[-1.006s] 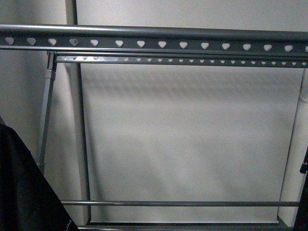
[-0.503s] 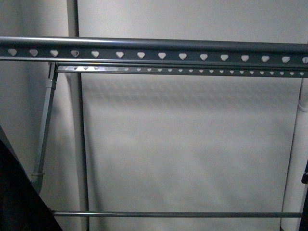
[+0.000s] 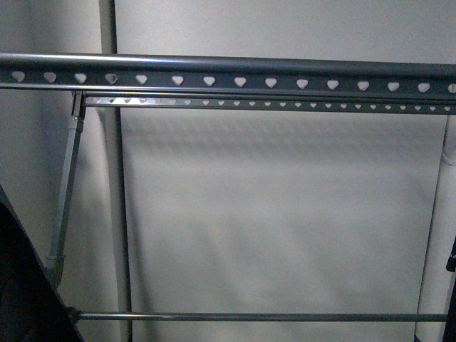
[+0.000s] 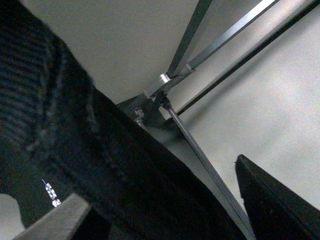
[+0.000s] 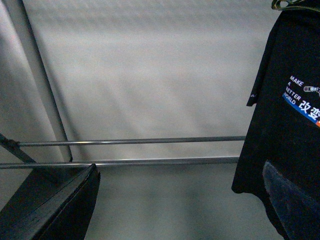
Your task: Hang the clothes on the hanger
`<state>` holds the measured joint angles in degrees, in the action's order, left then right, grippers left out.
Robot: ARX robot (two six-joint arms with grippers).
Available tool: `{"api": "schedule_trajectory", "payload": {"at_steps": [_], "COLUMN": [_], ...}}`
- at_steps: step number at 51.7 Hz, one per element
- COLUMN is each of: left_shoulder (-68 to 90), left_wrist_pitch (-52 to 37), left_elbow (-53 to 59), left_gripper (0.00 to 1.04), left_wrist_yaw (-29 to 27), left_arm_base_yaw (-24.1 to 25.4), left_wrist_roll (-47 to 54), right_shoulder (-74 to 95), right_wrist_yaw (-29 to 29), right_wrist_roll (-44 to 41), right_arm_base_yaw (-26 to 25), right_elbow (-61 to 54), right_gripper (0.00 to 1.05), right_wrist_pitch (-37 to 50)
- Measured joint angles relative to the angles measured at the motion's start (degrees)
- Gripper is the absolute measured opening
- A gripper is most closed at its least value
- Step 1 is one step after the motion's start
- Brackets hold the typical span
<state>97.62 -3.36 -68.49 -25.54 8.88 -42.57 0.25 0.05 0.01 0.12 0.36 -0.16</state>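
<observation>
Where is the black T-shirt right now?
In the front view the black T-shirt fills the lower left corner, beside the rack's left leg, far below the top rail. The right wrist view shows its printed side.

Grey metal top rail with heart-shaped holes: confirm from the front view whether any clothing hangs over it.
No, the grey metal top rail runs bare across the whole view.

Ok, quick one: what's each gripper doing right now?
Left gripper: cannot be told; the black T-shirt covers the gap between its fingers.
Right gripper: open, nothing between its fingers.
</observation>
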Motion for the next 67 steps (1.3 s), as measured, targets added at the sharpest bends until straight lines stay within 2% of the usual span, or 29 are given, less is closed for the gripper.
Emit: {"api": "schedule_trajectory", "payload": {"at_steps": [10,13,17,19,21,26,29,31,34,35,40,42,46,47,48,51,53,57,63,67], "left_shoulder": [-3.5,-7.3,-11.9,-14.0,-17.8,-28.0,-32.8,-34.5,-37.7,-37.9,-38.0,-35.8,-30.6,-30.0,-28.8,-26.3,-23.3,-17.1,-12.6,-10.5], "left_wrist_pitch": [-0.1,-1.3,-1.3,-1.3,-0.9,1.3,6.1,8.3,14.5,15.4,25.6,33.9,46.4,46.9,47.8,47.7,49.2,45.2,37.1,29.0], "left_elbow": [5.8,9.6,13.7,15.6,18.7,25.6,26.8,27.0,26.9,26.9,25.1,21.9,15.8,15.3,14.3,12.7,9.9,4.6,1.0,-0.7], "left_gripper": [0.27,0.14,0.05,0.04,0.04,0.04,0.04,0.04,0.04,0.04,0.04,0.04,0.04,0.04,0.04,0.04,0.04,0.04,0.04,0.04], "left_wrist_yaw": [4.2,8.0,12.9,15.6,20.7,37.5,47.7,51.5,60.8,62.0,71.5,75.0,77.6,77.6,77.5,75.9,73.2,69.5,68.3,68.9], "left_arm_base_yaw": [0.5,0.6,0.5,0.4,0.3,0.0,0.7,0.8,1.0,1.1,1.3,1.6,2.2,2.2,2.3,2.4,2.2,0.7,-2.3,-5.5], "left_wrist_roll": [0.3,0.6,0.6,0.8,2.9,10.8,15.2,18.0,25.0,25.6,39.7,52.1,71.1,72.2,78.6,89.5,100.6,121.4,137.3,142.1], "right_shoulder": [0.0,0.0,0.0,0.0,0.0,0.0,0.0,0.0,0.0,0.0,0.0,0.0,0.0,0.0,0.0,0.0,0.0,0.0,0.0,0.0], "right_wrist_yaw": [0.0,0.0,0.0,0.0,0.0,0.0,0.0,0.0,0.0,0.0,0.0,0.0,0.0,0.0,0.0,0.0,0.0,0.0,0.0,0.0], "right_wrist_roll": [0.0,0.0,0.0,0.0,0.0,0.0,0.0,0.0,0.0,0.0,0.0,0.0,0.0,0.0,0.0,0.0,0.0,0.0,0.0,0.0], "right_arm_base_yaw": [0.0,0.0,0.0,0.0,0.0,0.0,0.0,0.0,0.0,0.0,0.0,0.0,0.0,0.0,0.0,0.0,0.0,0.0,0.0,0.0], "right_elbow": [0.0,0.0,0.0,0.0,0.0,0.0,0.0,0.0,0.0,0.0,0.0,0.0,0.0,0.0,0.0,0.0,0.0,0.0,0.0,0.0], "right_gripper": [0.97,0.97,0.97,0.97,0.97,0.97,0.97,0.97,0.97,0.97,0.97,0.97,0.97,0.97,0.97,0.97,0.97,0.97,0.97,0.97], "right_wrist_pitch": [0.0,0.0,0.0,0.0,0.0,0.0,0.0,0.0,0.0,0.0,0.0,0.0,0.0,0.0,0.0,0.0,0.0,0.0,0.0,0.0]}}
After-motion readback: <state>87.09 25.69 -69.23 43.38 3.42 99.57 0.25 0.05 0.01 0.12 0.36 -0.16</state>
